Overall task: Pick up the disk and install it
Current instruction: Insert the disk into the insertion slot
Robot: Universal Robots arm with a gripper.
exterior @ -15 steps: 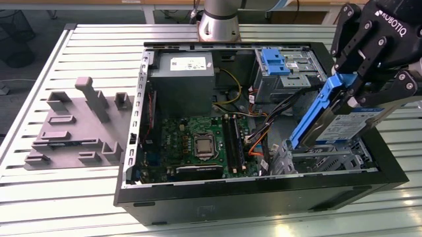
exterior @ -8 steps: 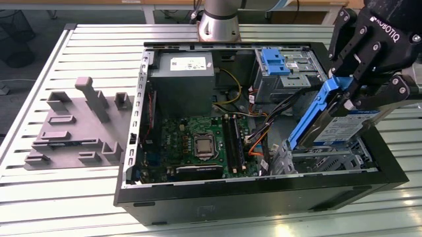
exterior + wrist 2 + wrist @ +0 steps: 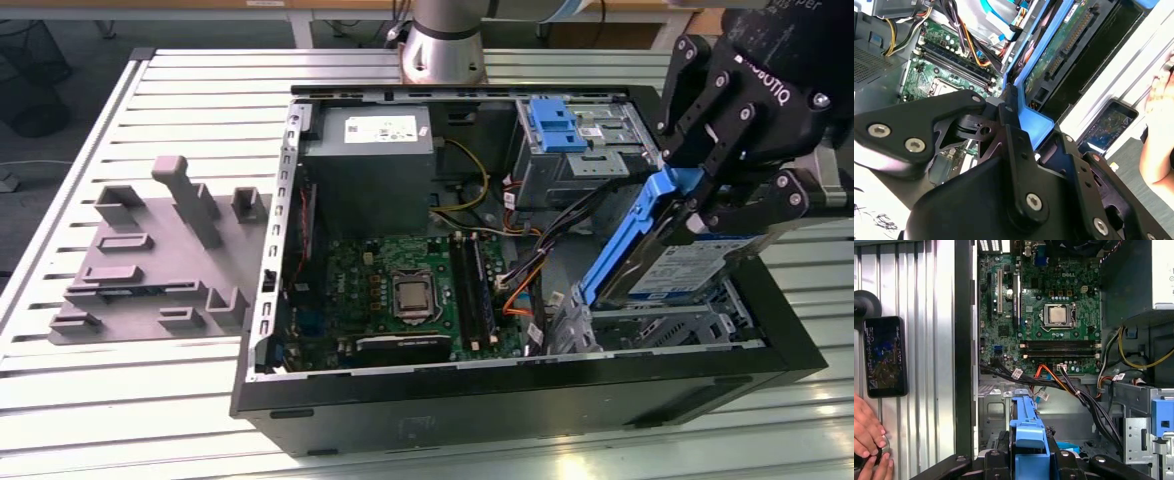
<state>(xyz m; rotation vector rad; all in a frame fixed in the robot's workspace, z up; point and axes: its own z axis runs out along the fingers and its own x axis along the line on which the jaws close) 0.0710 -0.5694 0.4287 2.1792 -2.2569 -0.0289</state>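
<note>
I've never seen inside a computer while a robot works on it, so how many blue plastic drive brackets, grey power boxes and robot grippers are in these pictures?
Blue brackets: 2, one around the disk that the gripper holds, one empty bracket in the case
Grey power-supply box: 1
Gripper: 1
Total: 4

Legible print: ROBOTIQ on the gripper; labels unreadable.

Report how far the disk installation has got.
Pickup looks done: the gripper is shut on the disk, holding it tilted on edge above the metal drive bay at the open computer case. In hand: lowering it toward that bay. Left: the disk is not yet seated flat in the bay.
</note>
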